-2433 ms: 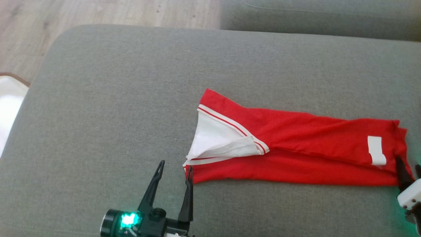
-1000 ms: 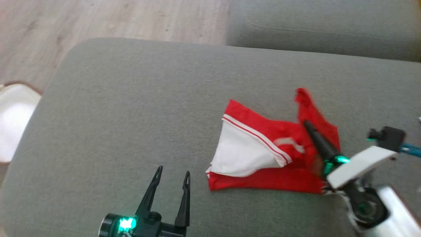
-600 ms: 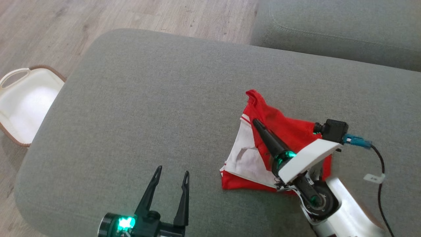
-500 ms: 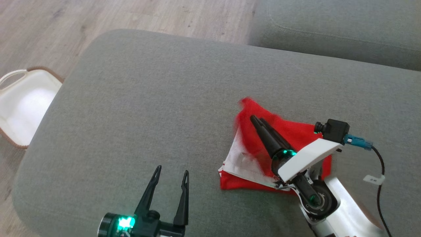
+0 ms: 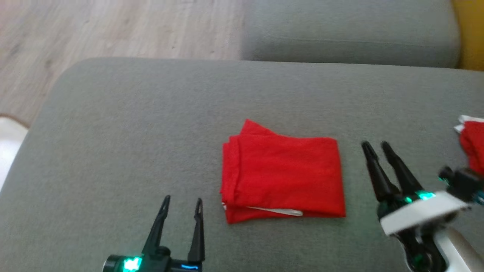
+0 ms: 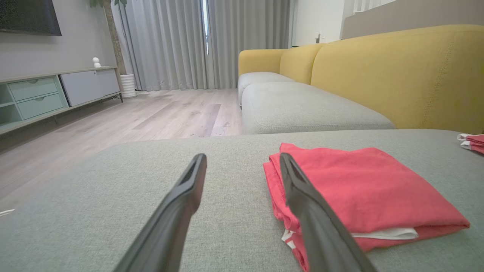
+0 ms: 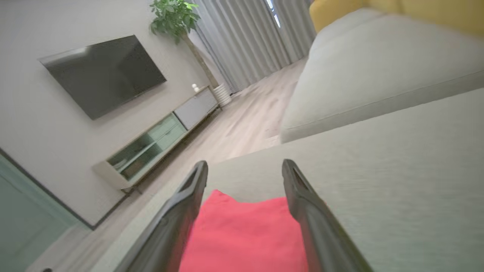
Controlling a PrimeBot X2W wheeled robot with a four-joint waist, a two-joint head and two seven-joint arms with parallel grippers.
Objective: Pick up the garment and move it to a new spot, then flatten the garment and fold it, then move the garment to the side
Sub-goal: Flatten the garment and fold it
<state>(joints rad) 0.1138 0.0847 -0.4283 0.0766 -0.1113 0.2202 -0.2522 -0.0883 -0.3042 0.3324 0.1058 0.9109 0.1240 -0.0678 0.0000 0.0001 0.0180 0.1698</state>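
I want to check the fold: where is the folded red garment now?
In the head view the folded red garment lies near the middle of the grey cushion, between the left gripper and the right gripper, touching neither.

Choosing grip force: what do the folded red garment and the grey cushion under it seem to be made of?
Garment: thin, soft, matte knit fabric, probably; it folds flat with limp layered edges. Cushion: coarse woven upholstery, matte, judging by its flecked grain.
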